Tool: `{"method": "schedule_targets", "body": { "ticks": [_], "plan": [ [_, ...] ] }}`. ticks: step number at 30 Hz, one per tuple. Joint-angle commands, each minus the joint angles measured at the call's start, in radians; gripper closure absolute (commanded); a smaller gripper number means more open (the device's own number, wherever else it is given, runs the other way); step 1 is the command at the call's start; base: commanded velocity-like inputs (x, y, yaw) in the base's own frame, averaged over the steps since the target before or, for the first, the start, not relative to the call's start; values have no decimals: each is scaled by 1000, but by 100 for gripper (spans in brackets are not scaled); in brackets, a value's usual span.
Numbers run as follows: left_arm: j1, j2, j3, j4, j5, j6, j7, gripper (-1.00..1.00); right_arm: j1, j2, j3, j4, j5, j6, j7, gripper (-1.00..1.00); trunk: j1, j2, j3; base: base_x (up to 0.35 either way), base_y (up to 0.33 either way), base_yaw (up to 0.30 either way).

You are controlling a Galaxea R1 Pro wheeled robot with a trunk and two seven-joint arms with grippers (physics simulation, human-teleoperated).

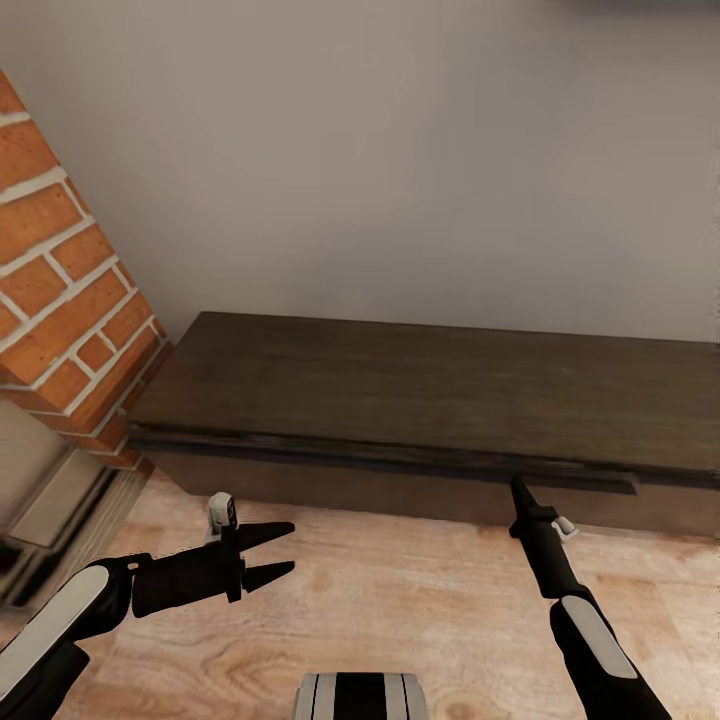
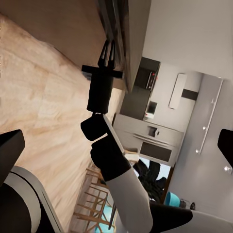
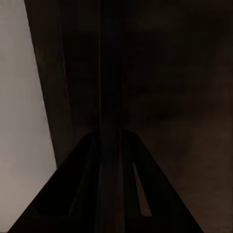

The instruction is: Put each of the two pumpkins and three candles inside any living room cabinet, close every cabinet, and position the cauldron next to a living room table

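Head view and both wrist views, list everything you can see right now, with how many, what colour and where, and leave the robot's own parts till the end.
TV cabinet: one, dark brown wood, low along the wall straight ahead, left drawer front standing slightly out.
Brick column: one, orange-red with pale mortar, at the cabinet's left end.
Wall: pale grey, behind the cabinet.
Floor: light wood planks, in front of the cabinet.
Kitchen units and oven: grey and white, far off in the left wrist view.
Left gripper: black fingers apart, empty, over the floor.
Right gripper: black, reaching to the cabinet's front edge; fingers slightly apart in the left wrist view.
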Motion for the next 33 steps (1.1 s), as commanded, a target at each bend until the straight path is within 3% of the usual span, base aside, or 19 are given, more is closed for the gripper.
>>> {"method": "schedule_targets", "body": {
  "ticks": [1, 14, 33],
  "plan": [
    [0, 1, -1, 0, -1, 1, -3, -100, 0, 0, -4, 8, -17, 8, 0, 100, -1, 0, -1, -321, 0, 0],
    [0, 1, -1, 0, -1, 1, -3, -100, 0, 0, -4, 8, -17, 8, 0, 100, -1, 0, -1, -334, 0, 0],
    [0, 1, -1, 0, -1, 1, -3, -100, 0, 0, -6, 8, -17, 9, 0, 100, -1, 0, -1, -122, 0, 0]
  ]
}}
